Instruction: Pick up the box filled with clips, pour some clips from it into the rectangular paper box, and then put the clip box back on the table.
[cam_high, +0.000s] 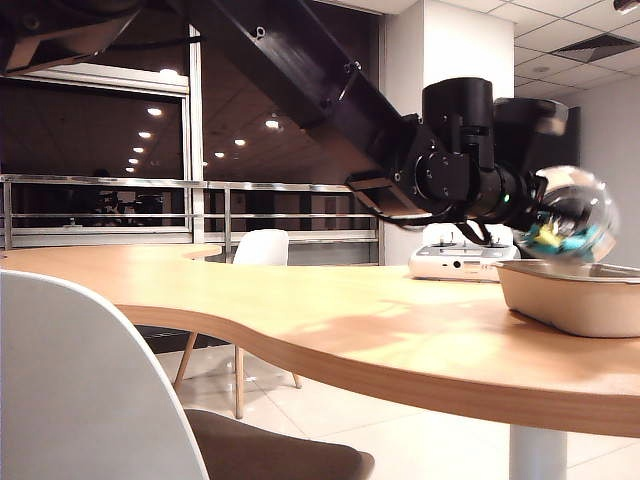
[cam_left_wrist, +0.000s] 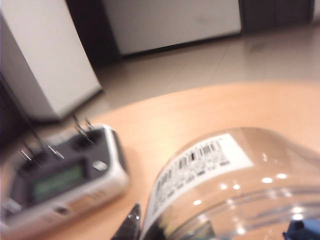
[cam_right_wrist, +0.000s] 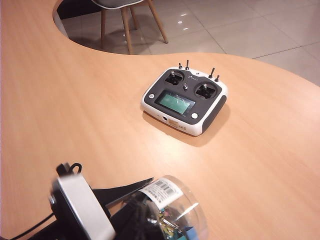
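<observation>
**A:** Where did things stand, reading across from the left?

**B:** A chair sat far left of the tray. The remote lay on the table just left of and behind the tray. Then came the left gripper, clamped on the jar, which hung tipped above the tray's left end, clear of the rim. Teal and yellow clips showed low in the jar. I saw none in the tray, though its inside was hidden from that angle.

**A:** And the right gripper?

**B:** It appeared in no picture. It was closed, by my reading. Its camera looked down on the remote and the jar from the tray's side.

**A:** How should the pour have gone?

**B:** I'd have kept the mouth well inside the rim and rolled the wrist slowly. Then only some clips would slide out, not the whole clump. The squeeze had to hold firm, since a smooth round jar could twist between the fingers.

**A:** Any writing?

**B:** There was a white label with a barcode and small print too blurred to read. The remote's lettering was too small to make out.
</observation>
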